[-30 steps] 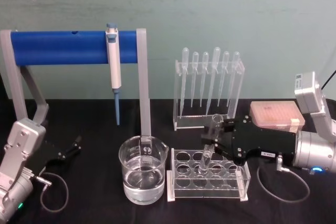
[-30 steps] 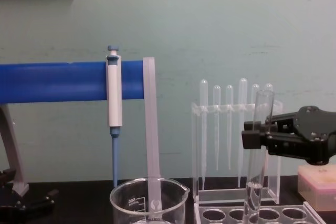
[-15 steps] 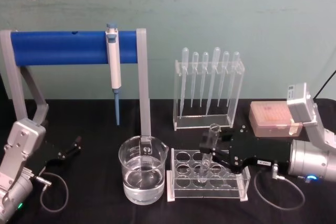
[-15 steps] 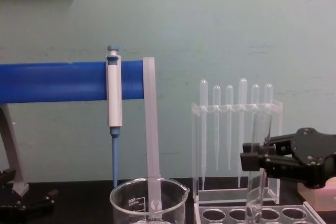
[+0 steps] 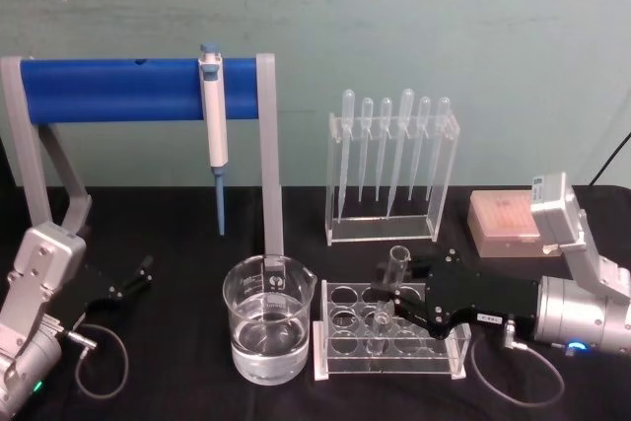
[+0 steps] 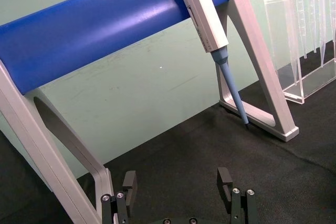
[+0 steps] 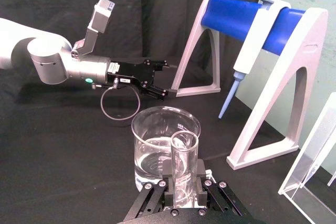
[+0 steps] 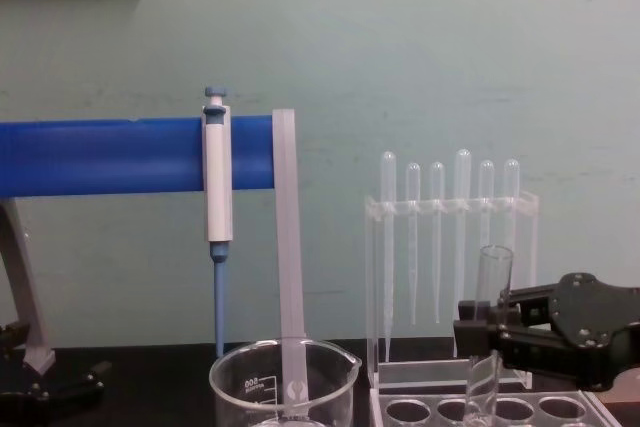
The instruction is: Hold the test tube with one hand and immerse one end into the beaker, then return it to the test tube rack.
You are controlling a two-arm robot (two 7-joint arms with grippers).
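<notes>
Our right gripper (image 5: 392,293) grips the test tube (image 5: 388,295), which stands in the rack (image 5: 389,352); we should keep it straight.

Head above, chest low, sharing beaker (image 5: 268,317)

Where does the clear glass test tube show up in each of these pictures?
Head view: the clear glass test tube stands right of centre, in the clear rack.
Chest view: lower right.
Right wrist view: bottom centre.
Left wrist view: not there.
Shared landmark: the water-filled glass beaker beside it.
</notes>
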